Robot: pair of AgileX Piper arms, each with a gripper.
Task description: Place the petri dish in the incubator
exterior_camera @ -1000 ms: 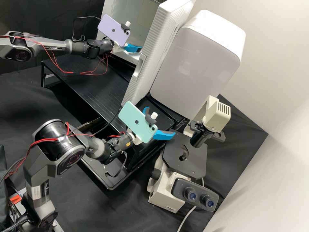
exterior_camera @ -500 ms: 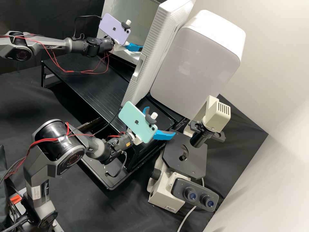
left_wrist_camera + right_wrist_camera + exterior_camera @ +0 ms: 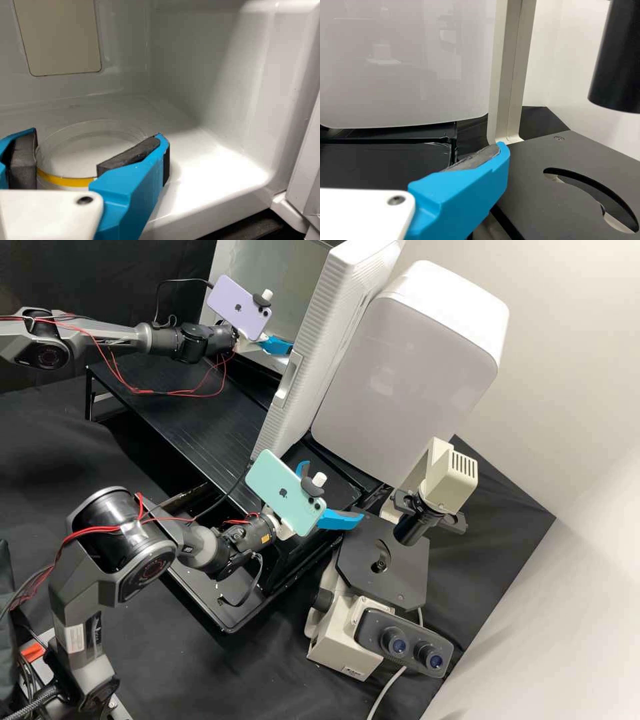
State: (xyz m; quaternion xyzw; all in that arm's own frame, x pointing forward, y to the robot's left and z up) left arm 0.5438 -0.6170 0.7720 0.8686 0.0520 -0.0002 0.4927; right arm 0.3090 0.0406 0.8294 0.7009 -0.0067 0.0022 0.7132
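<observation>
Gripping: left end effector [image 3: 280,344], upper centre of the high-view frame inside the incubator [image 3: 215,90] mouth, pinches the petri dish [image 3: 85,155] between its dark pads [image 3: 129,156].
Petri dish: low over the incubator floor, near the front; whether it rests there I cannot tell.
Handling: likely light, stiff, slick, brittle plastic with a loose lid — hold gently by the side wall, level.
</observation>
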